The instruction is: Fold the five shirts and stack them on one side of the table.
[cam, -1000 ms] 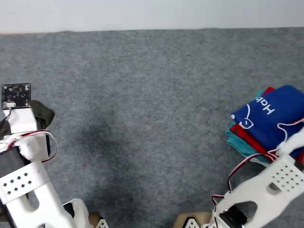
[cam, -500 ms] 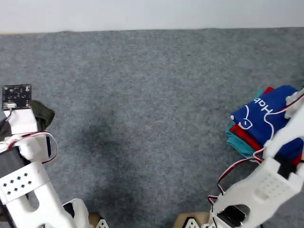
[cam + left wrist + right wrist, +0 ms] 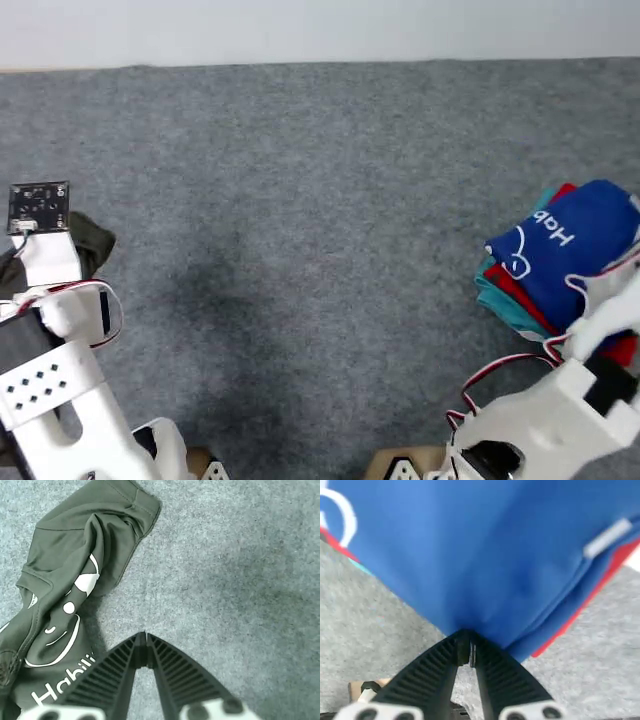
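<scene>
A crumpled dark olive shirt (image 3: 65, 600) with white print lies at the table's left edge, partly under the left arm (image 3: 50, 270). My left gripper (image 3: 146, 652) is shut and empty over bare carpet right beside it. At the right edge sits a stack of folded shirts: blue (image 3: 575, 245) on top, then red (image 3: 520, 292), then teal (image 3: 500, 300). My right gripper (image 3: 466, 652) is shut, with its tips against the near corner of the blue shirt (image 3: 470, 555). I cannot tell whether any cloth is pinched. The red shirt's edge (image 3: 600, 592) shows below the blue.
Grey carpet (image 3: 320, 220) covers the whole table, with a wide open stretch between the two arms. A pale wall (image 3: 320, 30) runs along the far edge. The arm bases (image 3: 400, 465) stand at the near edge.
The right arm swung out over the stack half a second ago and has drawn back toward the near edge. The left arm has barely moved.
</scene>
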Robot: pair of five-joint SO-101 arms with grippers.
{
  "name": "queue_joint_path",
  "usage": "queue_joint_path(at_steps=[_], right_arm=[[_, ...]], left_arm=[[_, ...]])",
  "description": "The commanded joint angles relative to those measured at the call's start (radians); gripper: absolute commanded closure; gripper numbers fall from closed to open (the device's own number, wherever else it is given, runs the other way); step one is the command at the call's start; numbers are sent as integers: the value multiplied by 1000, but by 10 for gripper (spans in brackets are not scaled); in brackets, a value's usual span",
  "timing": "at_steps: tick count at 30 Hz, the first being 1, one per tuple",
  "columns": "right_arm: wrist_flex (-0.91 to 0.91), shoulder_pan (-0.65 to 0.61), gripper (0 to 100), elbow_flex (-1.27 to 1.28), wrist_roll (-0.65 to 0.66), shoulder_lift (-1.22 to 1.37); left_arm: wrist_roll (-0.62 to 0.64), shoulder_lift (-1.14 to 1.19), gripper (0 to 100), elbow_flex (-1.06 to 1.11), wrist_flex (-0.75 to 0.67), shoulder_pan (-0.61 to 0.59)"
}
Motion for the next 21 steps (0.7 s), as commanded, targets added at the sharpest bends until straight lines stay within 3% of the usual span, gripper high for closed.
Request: queue_joint_path(at_steps=[1, 9, 17, 21], right_arm=[[-124, 28, 989, 84, 17, -70], [-25, -54, 989, 26, 11, -259], [-36, -335, 989, 54, 9, -417], [-168, -441, 989, 144, -74, -371]], left_arm=[[-11, -20, 995, -45, 11, 2], [-11, -20, 995, -45, 8, 2], [-11, -20, 995, -38, 6, 2], [-11, -20, 995, -38, 3, 3]])
